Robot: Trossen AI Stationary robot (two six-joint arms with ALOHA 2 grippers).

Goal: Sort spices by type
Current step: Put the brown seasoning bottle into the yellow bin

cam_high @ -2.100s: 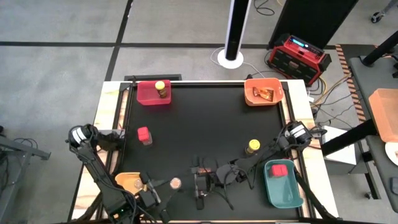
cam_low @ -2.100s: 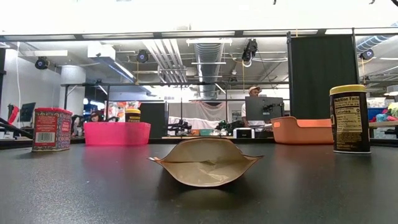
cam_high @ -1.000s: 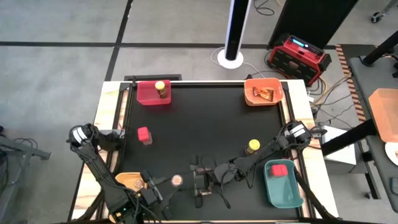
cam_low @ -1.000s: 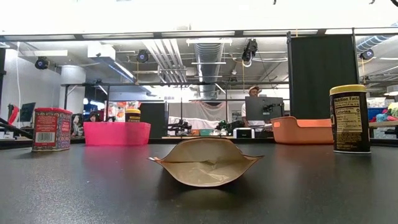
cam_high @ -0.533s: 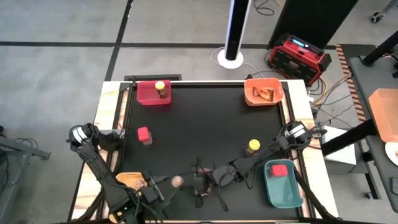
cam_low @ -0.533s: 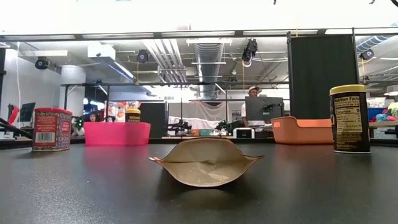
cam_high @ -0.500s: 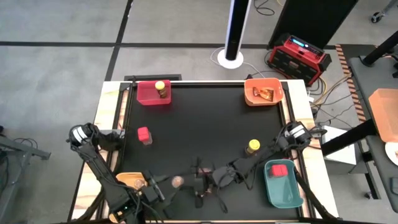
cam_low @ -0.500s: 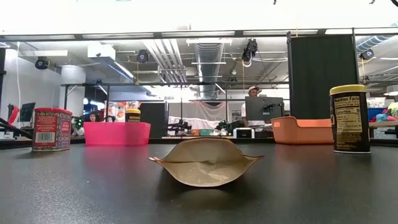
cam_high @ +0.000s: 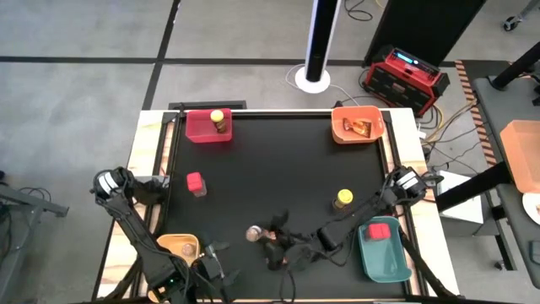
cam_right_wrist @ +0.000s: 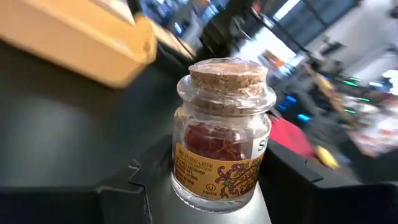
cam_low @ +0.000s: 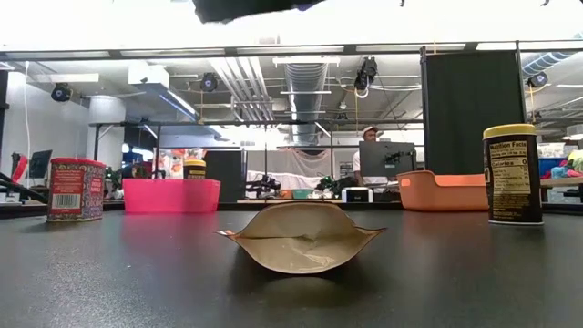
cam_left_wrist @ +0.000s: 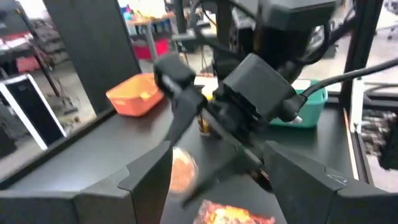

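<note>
We see the right gripper [cam_right_wrist: 211, 186] pinching a small cork-stoppered glass jar of red spice [cam_right_wrist: 222, 134] between its fingers [cam_right_wrist: 124, 186], above the black tabletop [cam_high: 278, 177]. Left gripper [cam_left_wrist: 214, 180] waits at the near edge, fingers spread.

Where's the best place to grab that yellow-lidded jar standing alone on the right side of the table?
Grip the yellow-lidded jar by its dark round body just below the lid, coming down from above: it stands upright with bare table around it. The right gripper is shut on a cork-stoppered jar; the left gripper waits open near the front edge.
</note>
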